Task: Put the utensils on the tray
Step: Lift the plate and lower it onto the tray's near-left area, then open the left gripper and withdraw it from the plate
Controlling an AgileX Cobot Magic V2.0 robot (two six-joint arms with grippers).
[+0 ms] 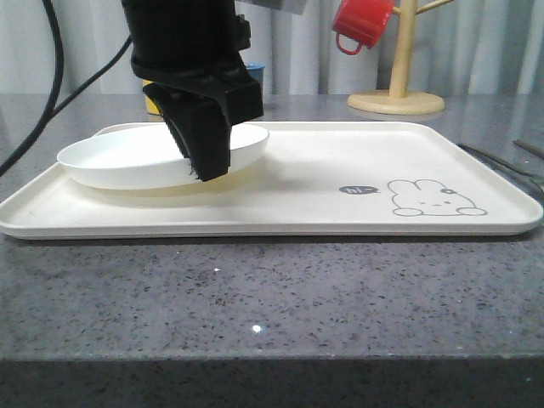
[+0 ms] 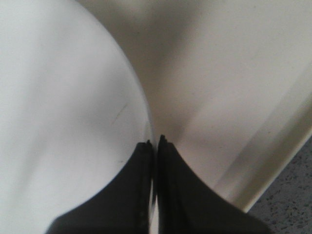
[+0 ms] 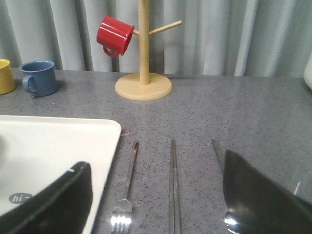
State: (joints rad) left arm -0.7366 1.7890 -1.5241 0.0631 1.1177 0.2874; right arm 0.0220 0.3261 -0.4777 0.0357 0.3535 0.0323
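Note:
My left gripper (image 1: pixel 206 172) is shut on the rim of the round white plate (image 1: pixel 127 159), which it holds slightly tilted over the left part of the cream tray (image 1: pixel 340 183). The left wrist view shows the black fingers (image 2: pixel 139 190) pinching the plate (image 2: pixel 58 107) edge, with the tray (image 2: pixel 219 87) beneath. On the grey table beside the tray's edge (image 3: pixel 58 141) lie the fork (image 3: pixel 127 183), the chopsticks (image 3: pixel 173 185) and the spoon (image 3: pixel 218 152). My right gripper (image 3: pixel 156 161) hangs open above them, holding nothing. Its right finger covers part of the spoon.
A wooden mug tree (image 3: pixel 143 85) with a red mug (image 3: pixel 113 35) stands behind the utensils. A blue mug (image 3: pixel 38 77) and a yellow mug (image 3: pixel 5 75) sit behind the tray. The tray's right half around the rabbit drawing (image 1: pixel 429 197) is bare.

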